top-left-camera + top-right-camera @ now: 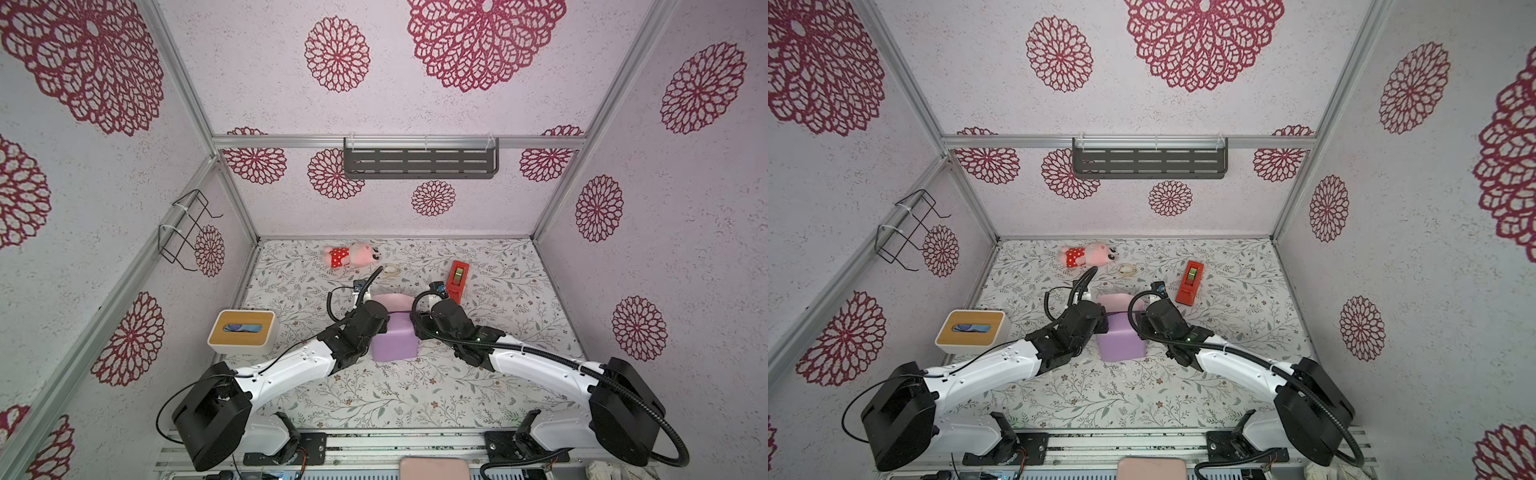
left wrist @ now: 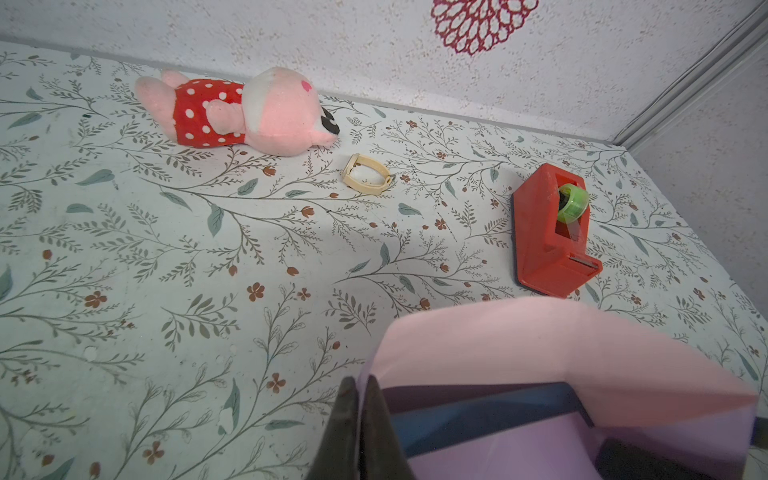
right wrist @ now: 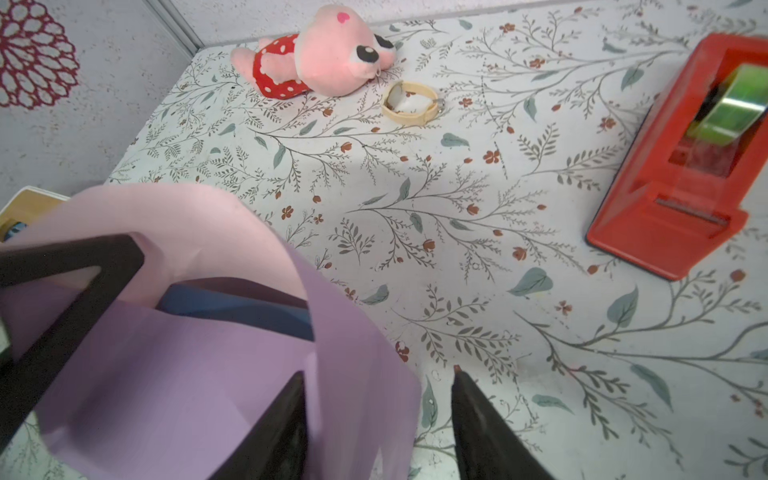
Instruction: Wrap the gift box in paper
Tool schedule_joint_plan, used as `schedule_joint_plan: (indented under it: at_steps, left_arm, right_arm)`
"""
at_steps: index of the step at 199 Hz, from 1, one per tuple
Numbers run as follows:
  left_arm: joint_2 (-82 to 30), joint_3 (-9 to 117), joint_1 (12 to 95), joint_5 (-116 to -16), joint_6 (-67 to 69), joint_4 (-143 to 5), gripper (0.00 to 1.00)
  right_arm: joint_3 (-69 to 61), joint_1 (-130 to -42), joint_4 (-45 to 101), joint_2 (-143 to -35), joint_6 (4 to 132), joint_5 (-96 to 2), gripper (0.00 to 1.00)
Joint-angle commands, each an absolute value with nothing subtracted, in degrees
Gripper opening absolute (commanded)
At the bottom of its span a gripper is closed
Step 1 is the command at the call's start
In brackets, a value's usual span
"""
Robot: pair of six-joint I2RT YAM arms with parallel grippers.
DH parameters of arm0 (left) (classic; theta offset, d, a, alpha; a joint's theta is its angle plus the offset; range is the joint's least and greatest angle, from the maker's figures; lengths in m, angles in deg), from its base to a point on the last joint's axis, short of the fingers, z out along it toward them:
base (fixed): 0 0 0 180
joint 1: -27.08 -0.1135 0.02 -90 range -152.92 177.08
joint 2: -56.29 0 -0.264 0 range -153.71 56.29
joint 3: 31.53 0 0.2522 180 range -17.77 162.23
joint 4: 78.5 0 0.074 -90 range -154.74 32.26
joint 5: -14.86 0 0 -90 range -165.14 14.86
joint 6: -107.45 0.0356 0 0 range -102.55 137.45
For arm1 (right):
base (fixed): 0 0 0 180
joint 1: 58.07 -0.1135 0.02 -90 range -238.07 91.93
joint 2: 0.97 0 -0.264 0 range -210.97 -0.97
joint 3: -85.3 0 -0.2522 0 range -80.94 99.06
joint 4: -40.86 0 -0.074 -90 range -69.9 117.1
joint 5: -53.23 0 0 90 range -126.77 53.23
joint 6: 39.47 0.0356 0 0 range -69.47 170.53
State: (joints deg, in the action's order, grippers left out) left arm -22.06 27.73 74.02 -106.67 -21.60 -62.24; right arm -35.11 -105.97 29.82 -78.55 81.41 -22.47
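Both top views first: the paper [image 1: 392, 340], lilac side out, is draped over a boxy shape at the middle of the counter [image 1: 415, 390], with a pink flap standing up at its 12 o'clock edge. The left arm [image 1: 291, 365] comes in at 9 o'clock of the bundle and the right arm [image 1: 540, 361] at 3 o'clock, both wrists close against it. The red tape dispenser [image 1: 458, 280] sits at 1 o'clock, the plush toy [image 1: 353, 254] at 11 o'clock, a cream band [image 1: 390, 270] at 12 o'clock and the tissue box [image 1: 242, 331] out at 9 o'clock.

Over to the left wrist view: the left gripper [image 2: 363, 399] has its fingers almost pressed together, pinching the paper's lilac edge. Just beside it the navy gift box [image 2: 478, 411] peeks out, with lilac paper over its near part and the pink flap rising behind it.

Right wrist view now: the right gripper [image 3: 377, 374] is spread wide, with one finger against the lilac sheet and the other over bare counter. The paper's edge lies between them, and the gift box shows as a blue strip inside the fold.
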Motion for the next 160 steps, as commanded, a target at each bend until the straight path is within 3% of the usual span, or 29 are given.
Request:
schedule_joint_plan:
  at_steps: [1,38,59,114,160]
  left_arm:
    - [-20.9,28.0,73.9,-106.3,-21.9,-61.8,0.20]
    - [-18.9,25.5,73.8,-102.2,-24.5,-62.9,0.48]
    - [-18.5,23.3,73.7,-100.2,-25.8,-64.1,0.58]
    - [-20.1,21.7,72.5,-98.3,-26.2,-63.9,0.65]
    - [-21.0,20.4,72.2,-98.6,-26.4,-63.9,0.65]
  right_arm:
    - [-35.8,-106.1,31.7,-78.5,82.4,-20.2,0.50]
    - [-37.6,-106.1,32.9,-79.1,84.3,-21.3,0.46]
    - [-38.3,-106.3,33.2,-78.7,84.8,-21.4,0.46]
    - [-37.2,-106.3,33.1,-77.8,84.1,-22.0,0.48]
    - [-33.2,-106.0,29.0,-74.7,81.7,-24.8,0.63]
